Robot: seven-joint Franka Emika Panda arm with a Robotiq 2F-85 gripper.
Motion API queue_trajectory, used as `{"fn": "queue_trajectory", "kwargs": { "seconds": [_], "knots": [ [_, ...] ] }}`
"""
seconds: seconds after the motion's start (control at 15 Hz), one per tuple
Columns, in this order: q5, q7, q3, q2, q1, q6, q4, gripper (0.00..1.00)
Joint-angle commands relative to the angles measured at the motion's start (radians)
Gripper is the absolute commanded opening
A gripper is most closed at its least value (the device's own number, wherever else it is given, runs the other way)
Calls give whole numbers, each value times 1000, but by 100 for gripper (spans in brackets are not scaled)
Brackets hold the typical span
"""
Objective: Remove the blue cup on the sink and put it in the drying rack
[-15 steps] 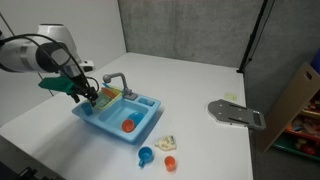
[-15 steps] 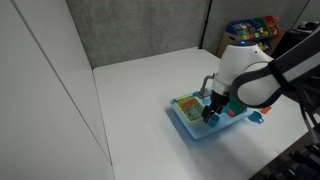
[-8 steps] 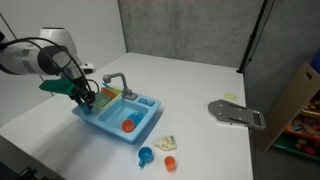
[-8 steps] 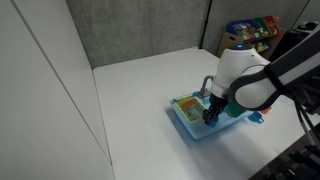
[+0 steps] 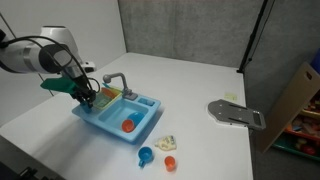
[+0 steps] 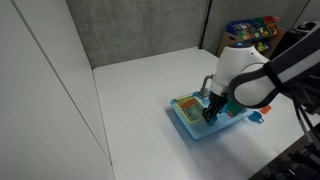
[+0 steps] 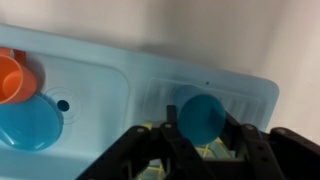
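In the wrist view the blue cup (image 7: 200, 114) sits between my gripper's (image 7: 200, 130) two black fingers (image 7: 170, 128), which are shut on its sides. It stands over the ribbed draining side of the light-blue sink (image 7: 100, 70). The yellow-green drying rack (image 7: 214, 151) shows just below the cup, between the fingers. In both exterior views the gripper (image 5: 88, 97) (image 6: 209, 115) points down at one end of the sink (image 5: 120, 118) (image 6: 195, 127), beside the rack (image 5: 105, 95) (image 6: 186, 103). The cup is partly hidden by the hand there.
A grey faucet (image 5: 115, 80) rises at the sink's back. An orange cup (image 7: 12, 75) and a blue dish (image 7: 30, 122) lie in the basin. Small blue (image 5: 146, 156), orange (image 5: 170, 161) and yellow (image 5: 165, 144) toys lie on the table near the sink. A grey flat object (image 5: 237, 114) lies farther off.
The jaws have closed from wide open onto the blue cup. The arm has hardly moved.
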Motion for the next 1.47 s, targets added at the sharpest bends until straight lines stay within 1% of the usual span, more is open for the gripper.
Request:
{"fn": "queue_trajectory", "kwargs": {
  "seconds": [0.0,0.27,0.53,0.87,1.4],
  "knots": [
    [39,-27,10,-25,-4,-78,46,17],
    [54,-10,9,-31,4,-164,122,17],
    [45,9,-1,-7,13,-227,209,17],
    [30,23,-9,36,27,-222,277,17],
    [15,42,-44,122,60,-214,346,17]
  ]
}}
